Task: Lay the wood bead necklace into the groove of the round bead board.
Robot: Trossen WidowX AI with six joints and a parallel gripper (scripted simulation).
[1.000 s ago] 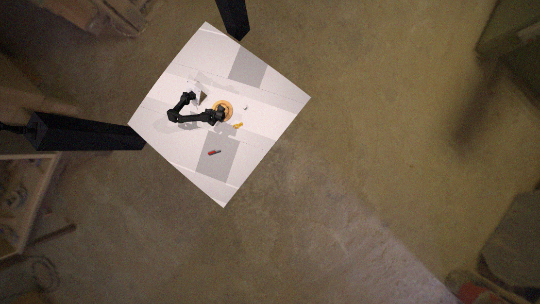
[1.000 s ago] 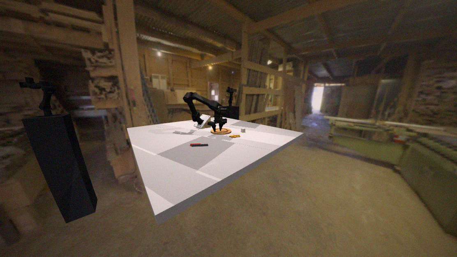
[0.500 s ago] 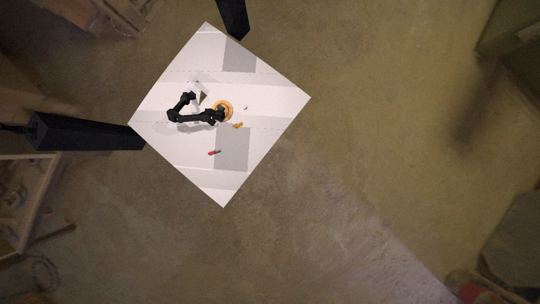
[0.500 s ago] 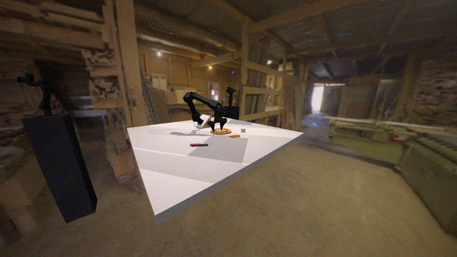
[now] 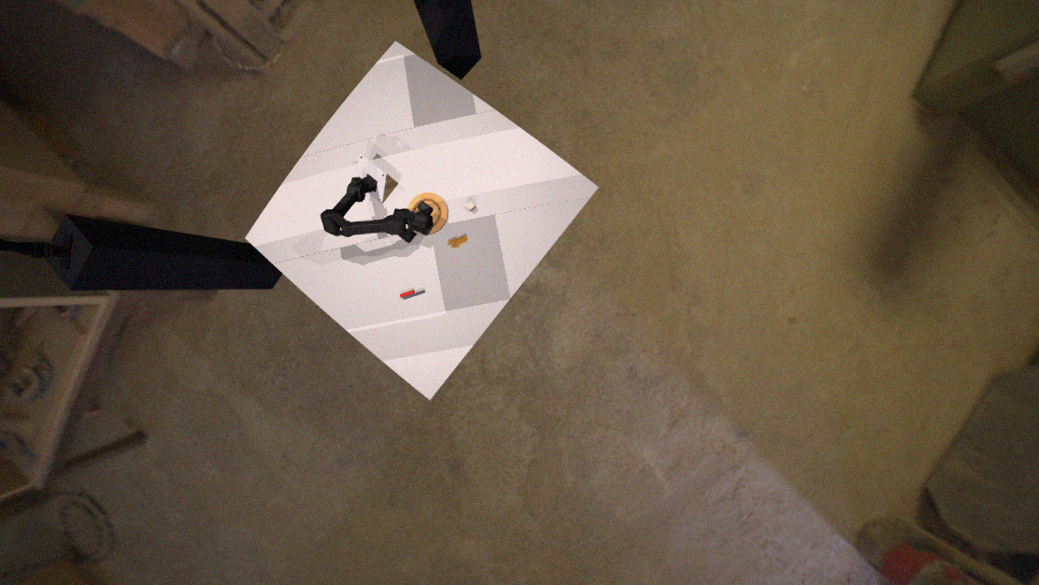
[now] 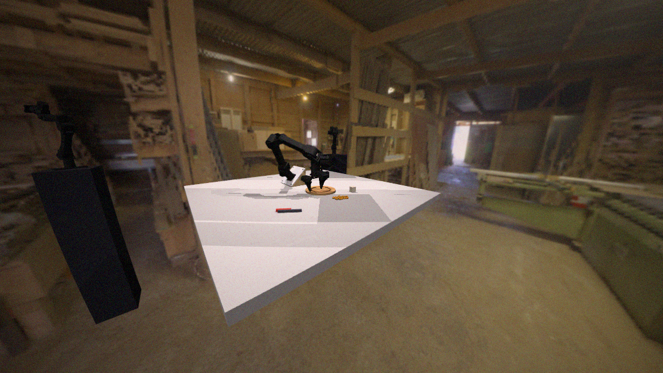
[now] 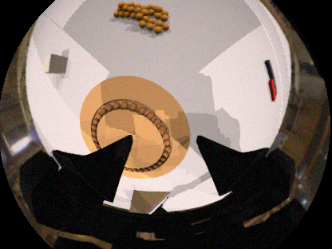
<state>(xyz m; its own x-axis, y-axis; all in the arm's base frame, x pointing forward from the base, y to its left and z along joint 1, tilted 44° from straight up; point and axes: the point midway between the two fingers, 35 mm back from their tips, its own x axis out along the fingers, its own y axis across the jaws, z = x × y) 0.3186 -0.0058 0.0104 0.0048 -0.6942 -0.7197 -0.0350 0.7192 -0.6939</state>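
— Where do we stand?
— The jaws [image 6: 315,187] are wide apart, nothing between them, above the round bead board [image 5: 442,210] [image 6: 331,190] [image 7: 140,85]. The wood bead necklace [image 5: 440,210] [image 7: 133,107] lies around its groove.
— So?
— Placing looks nearly finished; next, probably lift straight up without snagging beads.

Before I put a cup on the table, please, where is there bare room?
Room shows between the round bead board and the red-and-black pen. It is crowded around the board: the open claw, yellow beads and pale cube.
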